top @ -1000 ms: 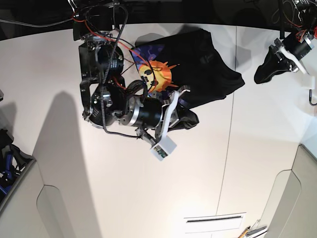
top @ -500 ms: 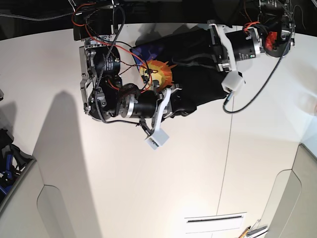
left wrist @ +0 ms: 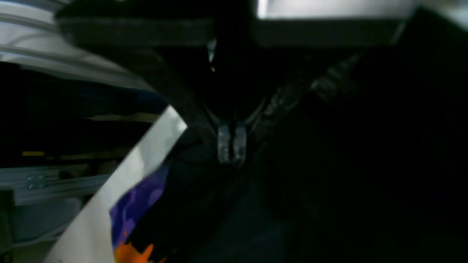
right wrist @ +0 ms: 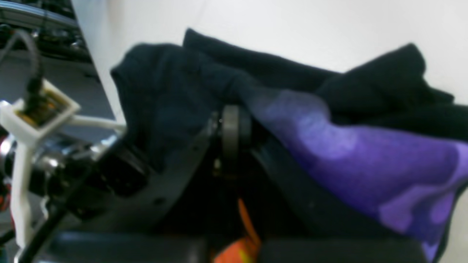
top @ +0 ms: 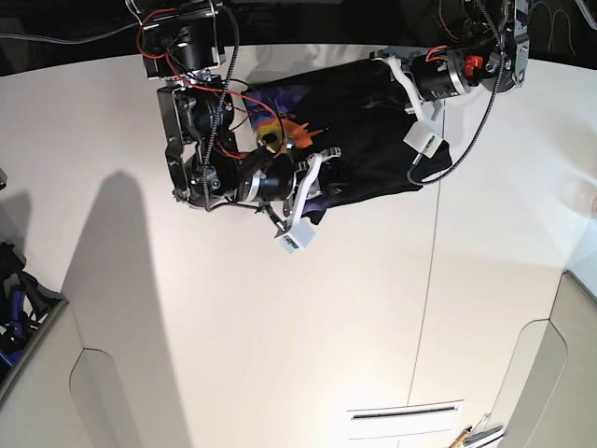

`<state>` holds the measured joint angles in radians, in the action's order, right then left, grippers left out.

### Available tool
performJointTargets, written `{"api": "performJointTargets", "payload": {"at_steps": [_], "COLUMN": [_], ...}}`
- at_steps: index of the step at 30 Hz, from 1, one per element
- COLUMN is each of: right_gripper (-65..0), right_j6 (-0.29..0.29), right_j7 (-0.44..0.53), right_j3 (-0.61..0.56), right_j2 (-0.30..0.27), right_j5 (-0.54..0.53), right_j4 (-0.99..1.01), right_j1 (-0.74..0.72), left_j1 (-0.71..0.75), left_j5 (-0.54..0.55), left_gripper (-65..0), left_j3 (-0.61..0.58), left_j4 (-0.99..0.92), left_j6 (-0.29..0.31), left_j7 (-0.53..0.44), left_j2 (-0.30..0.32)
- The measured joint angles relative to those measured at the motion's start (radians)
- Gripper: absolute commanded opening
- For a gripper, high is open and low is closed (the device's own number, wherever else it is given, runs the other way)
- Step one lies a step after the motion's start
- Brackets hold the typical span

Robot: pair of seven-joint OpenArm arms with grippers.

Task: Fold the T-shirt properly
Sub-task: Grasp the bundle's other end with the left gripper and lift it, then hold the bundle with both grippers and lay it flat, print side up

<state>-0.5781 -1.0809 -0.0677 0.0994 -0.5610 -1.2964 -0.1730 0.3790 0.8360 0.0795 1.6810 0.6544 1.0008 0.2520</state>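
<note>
T-shirt, black with its sun-face print partly showing, lies bunched at the table's far side. Over there, the left claw is closed against the cloth; the right claw, also closed, touches its near edge.

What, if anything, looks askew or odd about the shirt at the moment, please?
The black T-shirt looks uneven: in the right wrist view, its purple print edge bulges into a raised wrinkle beside the right gripper, and a black flap pokes out behind. Mid-fold, that may be harmless. I see no visible damage.
</note>
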Motion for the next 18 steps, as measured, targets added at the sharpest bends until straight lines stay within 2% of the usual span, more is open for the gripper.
{"api": "performJointTargets", "payload": {"at_steps": [4,6,9,14,18], "right_gripper": [-65.0,-65.0,-65.0,-65.0,-65.0], "right_j6": [0.024,0.029,0.029,0.009,-0.002], "right_j7": [0.003,0.004,0.002,-0.103,-0.181], "right_j3": [0.007,0.033,0.098,0.212,0.282], "right_j2": [-0.047,-0.055,-0.054,-0.055,-0.055], "right_j5": [-0.019,-0.027,-0.096,-0.251,-0.306], "right_j4": [-0.002,-0.009,-0.014,-0.029,-0.103], "right_j1": [0.002,0.018,0.064,0.148,0.209], "left_j1": [-0.051,-0.079,-0.132,-0.214,-0.278], "left_j5": [-0.068,-0.091,-0.124,-0.198,-0.227], "left_gripper": [-65.0,-65.0,-65.0,-65.0,-65.0], "left_j3": [0.0,-0.001,-0.001,-0.001,0.003], "left_j4": [0.0,-0.001,-0.005,-0.009,-0.01], "left_j6": [-0.012,-0.018,-0.042,-0.089,-0.116], "left_j7": [-0.028,-0.033,-0.046,-0.104,-0.125], "left_j2": [0.0,0.001,0.003,0.003,0.003]}}
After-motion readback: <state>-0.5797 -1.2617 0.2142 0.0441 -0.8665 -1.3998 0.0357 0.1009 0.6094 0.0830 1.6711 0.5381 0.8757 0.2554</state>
